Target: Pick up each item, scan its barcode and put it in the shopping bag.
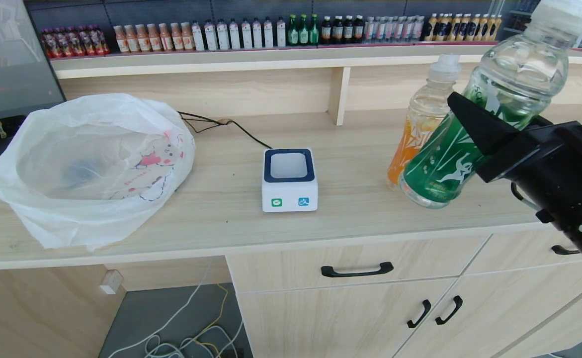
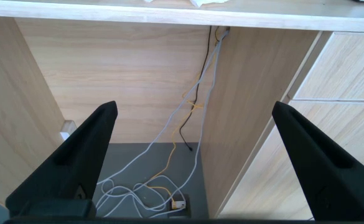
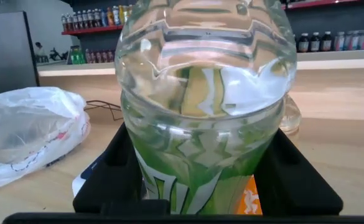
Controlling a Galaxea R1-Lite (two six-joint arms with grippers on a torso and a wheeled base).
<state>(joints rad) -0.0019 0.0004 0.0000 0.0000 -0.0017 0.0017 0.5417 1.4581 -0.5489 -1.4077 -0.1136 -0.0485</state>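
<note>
**Wooden counter (image 1: 211, 219): green bottle (image 1: 514, 74) gripped, not yet scanned**

Left gripper (image 2: 194, 162) hangs spread and empty below the counter's edge. Shopping bag (image 1: 92, 169) lies open, contents unclear. Right of the scanner (image 1: 289, 180), an orange bottle (image 1: 422, 124) waits upright. The right gripper (image 3: 203, 177) clamps the tilted green bottle, which looks neither scanned nor bagged.

The green-labelled bottle (image 1: 440, 164) is clear, glossy plastic. The shopping bag (image 1: 92, 169), left of the scanner (image 1: 289, 181), is thin, crinkled, translucent white plastic. The scanner is smooth white plastic, and the surface (image 1: 360, 199) is matt, pale wood grain.
</note>
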